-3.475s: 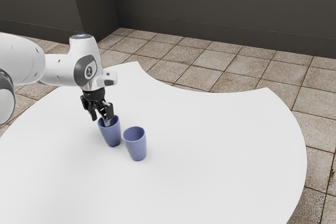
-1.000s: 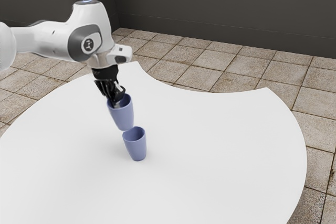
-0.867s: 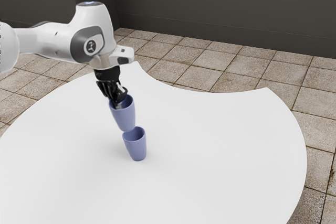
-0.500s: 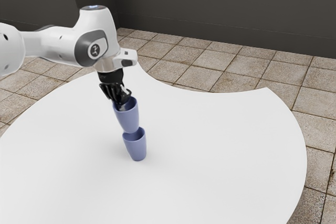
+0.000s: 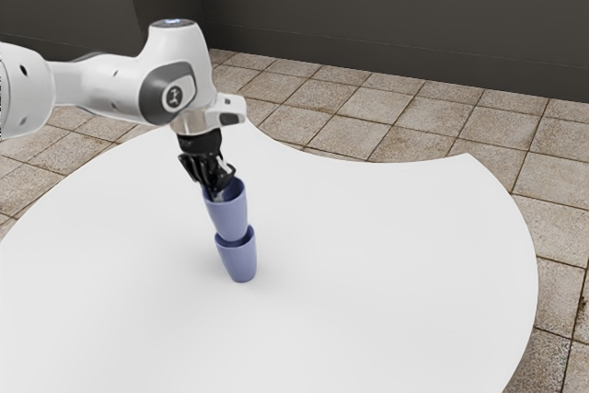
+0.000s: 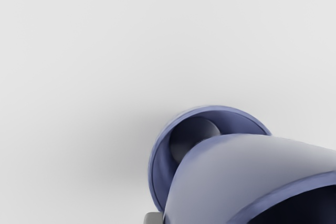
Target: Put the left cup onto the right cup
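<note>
left of frame centre, the gripper [image 5: 218,189] pinches the tilted left cup [image 5: 229,216] by its rim, base meeting the right cup [image 5: 237,260].

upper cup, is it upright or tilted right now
Tilted. In the exterior view the upper cup leans, rim toward that view's left, base at the mouth of the lower cup, which stands upright.

Left cup [image 5: 228,210]: blue-violet, plain, is tilting slightly, its base sitting at the mouth of the right cup [image 5: 238,261]. Right cup: same colour, is standing upright on the white table [image 5: 396,255].
</note>
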Controlling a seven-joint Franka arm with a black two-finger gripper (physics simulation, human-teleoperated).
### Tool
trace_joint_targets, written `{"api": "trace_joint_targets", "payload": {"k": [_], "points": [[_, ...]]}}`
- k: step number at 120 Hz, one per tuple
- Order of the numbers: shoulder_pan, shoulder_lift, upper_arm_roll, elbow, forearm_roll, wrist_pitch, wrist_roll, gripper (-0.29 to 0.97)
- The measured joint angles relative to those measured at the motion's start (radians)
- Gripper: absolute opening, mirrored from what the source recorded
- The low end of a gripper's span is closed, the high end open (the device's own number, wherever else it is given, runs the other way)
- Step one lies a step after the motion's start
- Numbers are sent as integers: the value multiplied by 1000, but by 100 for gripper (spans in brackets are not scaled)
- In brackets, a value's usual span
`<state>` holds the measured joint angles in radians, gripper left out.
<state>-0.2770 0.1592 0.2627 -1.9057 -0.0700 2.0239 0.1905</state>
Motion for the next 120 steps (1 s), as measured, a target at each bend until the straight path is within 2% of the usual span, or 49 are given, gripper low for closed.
{"api": "trace_joint_targets", "payload": {"k": [92, 104, 120], "points": [[1, 64, 0, 0, -7, 28, -17, -10], [1, 68, 0, 0, -14, 30, -15, -2], [1, 68, 0, 0, -20, 32, -11, 25]]}}
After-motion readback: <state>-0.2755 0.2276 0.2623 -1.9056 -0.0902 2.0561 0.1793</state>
